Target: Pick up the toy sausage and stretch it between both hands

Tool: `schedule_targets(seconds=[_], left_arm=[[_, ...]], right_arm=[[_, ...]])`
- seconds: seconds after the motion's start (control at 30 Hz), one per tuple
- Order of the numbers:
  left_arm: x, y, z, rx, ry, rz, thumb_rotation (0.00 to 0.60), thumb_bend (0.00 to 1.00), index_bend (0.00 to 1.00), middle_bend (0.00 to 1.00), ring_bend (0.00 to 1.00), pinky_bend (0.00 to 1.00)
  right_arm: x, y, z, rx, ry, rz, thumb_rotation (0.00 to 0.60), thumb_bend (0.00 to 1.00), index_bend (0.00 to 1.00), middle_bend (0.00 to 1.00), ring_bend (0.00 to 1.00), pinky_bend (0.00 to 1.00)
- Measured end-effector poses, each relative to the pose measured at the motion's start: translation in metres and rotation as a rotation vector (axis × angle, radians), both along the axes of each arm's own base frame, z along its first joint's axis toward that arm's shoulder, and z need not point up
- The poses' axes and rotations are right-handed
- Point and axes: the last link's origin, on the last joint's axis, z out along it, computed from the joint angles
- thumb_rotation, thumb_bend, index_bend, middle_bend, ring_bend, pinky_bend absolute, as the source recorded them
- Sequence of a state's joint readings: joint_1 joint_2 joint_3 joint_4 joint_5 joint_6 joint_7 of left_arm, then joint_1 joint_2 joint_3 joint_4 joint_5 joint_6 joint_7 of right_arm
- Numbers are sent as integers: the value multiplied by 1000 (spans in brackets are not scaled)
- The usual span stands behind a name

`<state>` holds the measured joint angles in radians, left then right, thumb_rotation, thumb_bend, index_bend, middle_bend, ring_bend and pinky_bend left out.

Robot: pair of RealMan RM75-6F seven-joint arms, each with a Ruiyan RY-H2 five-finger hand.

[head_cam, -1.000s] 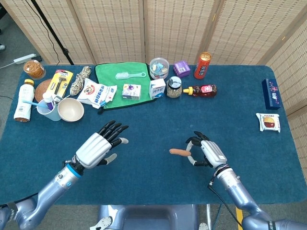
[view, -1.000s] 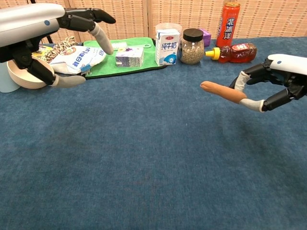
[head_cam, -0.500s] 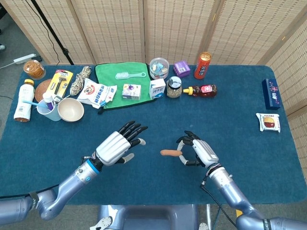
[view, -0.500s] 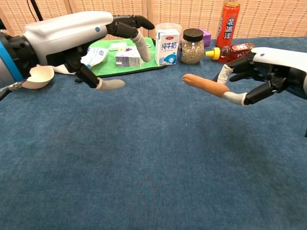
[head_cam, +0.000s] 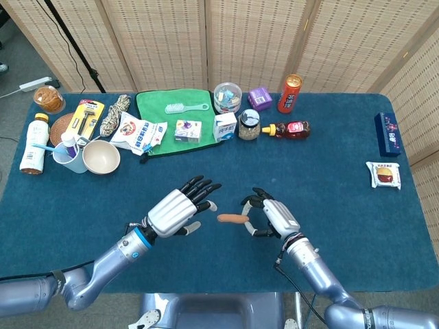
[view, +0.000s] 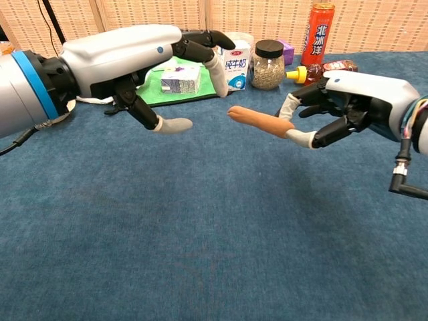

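Right hand [view: 348, 107] pinching one end of toy sausage [view: 259, 123], holding it above table; left hand [view: 157, 67] hovering just beside its free end, fingers spread, grasping nothing

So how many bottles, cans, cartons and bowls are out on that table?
Bottles: 2 (white bottle, amber bottle)
Cans: 1 (orange can)
Cartons: 1 (milk carton)
Bowls: 1 (beige bowl)
Total: 5

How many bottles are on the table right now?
2: a white-bodied bottle lying at the far left edge, and a syrup bottle lying on its side beside the orange can.
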<state>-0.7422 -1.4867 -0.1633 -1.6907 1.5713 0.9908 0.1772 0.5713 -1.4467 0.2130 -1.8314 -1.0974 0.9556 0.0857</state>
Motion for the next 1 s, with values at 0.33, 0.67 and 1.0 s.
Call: schedule_targets(seconds=[0.33, 0.67, 1.0], left_arm=[[7, 0, -11, -9, -2, -5, 600, 296, 408, 92, 49, 20], [14, -1, -19, -1, -18, 0, 600, 296, 414, 111, 61, 20], [19, -2, -26, -11, -35, 6, 600, 296, 430, 118, 63, 20]], right_arm=[[9, 0, -6, 7, -2, 9, 600, 540, 714, 297, 57, 88], [12, 2, -7, 19, -9, 16, 600, 540, 714, 297, 58, 88], [13, 4, -7, 22, -6, 21, 600, 542, 714, 297, 58, 87]])
